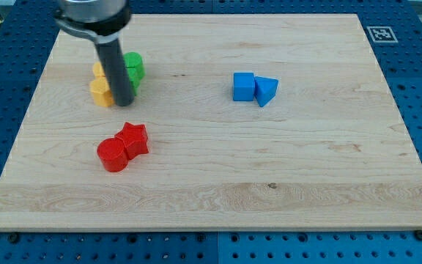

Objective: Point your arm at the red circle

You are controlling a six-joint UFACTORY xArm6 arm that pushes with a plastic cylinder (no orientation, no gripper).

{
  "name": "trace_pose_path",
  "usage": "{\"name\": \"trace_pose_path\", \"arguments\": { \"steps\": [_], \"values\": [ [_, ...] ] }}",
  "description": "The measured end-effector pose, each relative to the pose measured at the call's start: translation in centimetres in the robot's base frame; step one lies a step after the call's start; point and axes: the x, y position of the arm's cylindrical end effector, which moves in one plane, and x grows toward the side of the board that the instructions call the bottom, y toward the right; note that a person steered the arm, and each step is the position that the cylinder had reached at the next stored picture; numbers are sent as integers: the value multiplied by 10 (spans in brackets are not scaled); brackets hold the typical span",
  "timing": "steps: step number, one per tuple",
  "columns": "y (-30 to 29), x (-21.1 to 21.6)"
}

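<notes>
The red circle lies on the wooden board at the view's lower left, touching a red star on its upper right. My tip stands above them toward the view's top, about a block's width from the red star. The rod partly hides a cluster of yellow blocks and green blocks right beside it; their shapes are hard to make out.
A blue cube and a blue triangle sit together right of centre. The wooden board rests on a blue perforated table, with a marker tag at the top right corner.
</notes>
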Motion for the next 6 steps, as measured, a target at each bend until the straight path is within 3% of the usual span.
{"name": "trace_pose_path", "arguments": {
  "steps": [1, 2, 4, 6],
  "values": [
    [-33, 0],
    [-46, 26],
    [-44, 128],
    [-36, 128]
  ]
}}
